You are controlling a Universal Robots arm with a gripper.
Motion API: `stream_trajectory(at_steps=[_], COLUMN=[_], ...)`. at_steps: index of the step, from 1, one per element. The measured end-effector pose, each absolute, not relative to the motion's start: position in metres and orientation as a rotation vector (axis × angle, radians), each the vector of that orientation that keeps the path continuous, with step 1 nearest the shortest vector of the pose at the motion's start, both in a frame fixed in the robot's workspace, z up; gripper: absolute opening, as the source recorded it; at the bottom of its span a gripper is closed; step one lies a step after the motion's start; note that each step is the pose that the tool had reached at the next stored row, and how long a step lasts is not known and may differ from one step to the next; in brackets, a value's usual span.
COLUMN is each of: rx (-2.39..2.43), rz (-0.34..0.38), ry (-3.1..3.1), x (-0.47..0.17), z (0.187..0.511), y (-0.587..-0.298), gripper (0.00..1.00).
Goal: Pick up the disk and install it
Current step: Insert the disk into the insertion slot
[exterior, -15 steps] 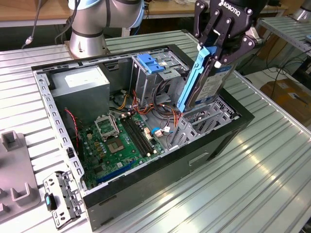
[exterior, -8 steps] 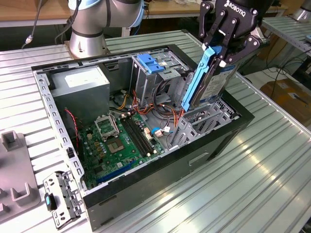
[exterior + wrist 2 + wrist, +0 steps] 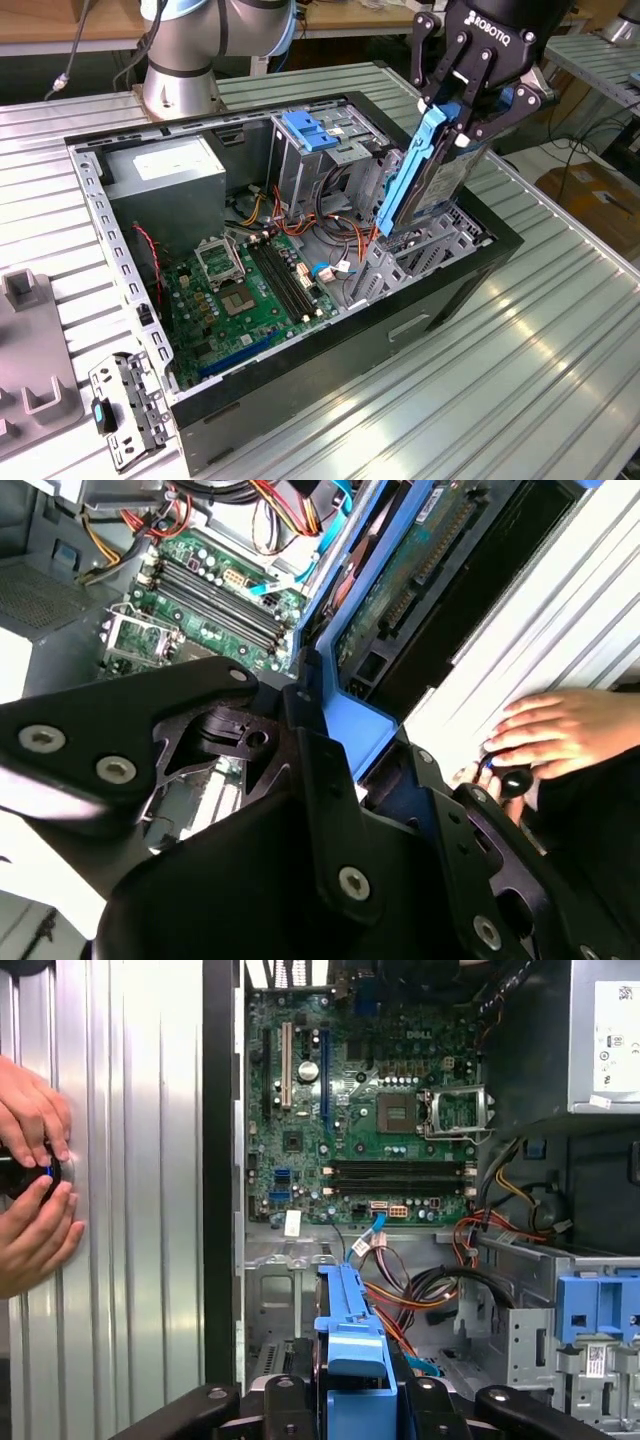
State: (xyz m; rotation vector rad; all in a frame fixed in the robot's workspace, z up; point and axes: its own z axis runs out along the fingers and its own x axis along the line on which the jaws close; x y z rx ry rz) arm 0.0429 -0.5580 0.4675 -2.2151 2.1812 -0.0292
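The disk [image 3: 418, 172], a dark drive in a bright blue carrier, hangs steeply tilted over the open computer case [image 3: 300, 372]. Its lower end dips into the metal drive bay [image 3: 432, 238] at the exterior view's right side of the case. My gripper [image 3: 462, 112] is shut on the disk's upper end, with a black finger on each side of the blue rail. The second wrist view has the carrier [image 3: 352, 722] and the drive's green circuit board [image 3: 400, 570] between the fingers [image 3: 320, 780]. In the first wrist view the blue carrier [image 3: 355, 1345] points toward the motherboard [image 3: 370, 1110].
Inside the case are a motherboard [image 3: 250, 290], a grey power supply [image 3: 165, 175], coloured cables and a tall cage topped by a blue latch [image 3: 310, 130]. A person's hands [image 3: 30, 1180] hold a small black object over the ribbed table beside the case. A grey fixture [image 3: 30, 370] and a loose bracket [image 3: 125, 415] lie at the exterior view's left.
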Motion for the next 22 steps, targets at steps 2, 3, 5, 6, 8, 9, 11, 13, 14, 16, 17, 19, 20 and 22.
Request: stream_trajectory(at_steps=[2,3,5,6,8,9,11,13,14,16,17,19,20,22], rx=[-2.228,-2.227,-2.215,-2.210,-2.199,-2.192,-2.190,-2.189,-2.188,-2.186,-2.186,-2.186,-2.186,-2.186], rz=[-0.029,-0.029,-0.029,-0.029,-0.030,-0.030,-0.029,-0.029,-0.029,-0.029,-0.029,-0.029,-0.029,-0.029], ry=[2.168,2.169,2.181,2.186,2.198,2.204,2.207,2.208,2.210,2.211,2.211,2.212,2.211,2.212], x=[0.044,0.047,0.049,0.049,0.049,0.049,0.049,0.049,0.049,0.049,0.049,0.049,0.049,0.049], z=[0.465,0.462,0.459,0.459,0.458,0.457,0.457,0.456,0.456,0.456,0.456,0.456,0.456,0.456], y=[-0.558,-0.558,-0.558,-0.558,-0.559,-0.559,-0.559,-0.559,-0.559,-0.559,-0.559,-0.559,-0.559,-0.559], gripper=[0.37,0.37,0.37,0.37,0.37,0.37,0.37,0.37,0.37,0.37,0.37,0.37,0.37,0.37])
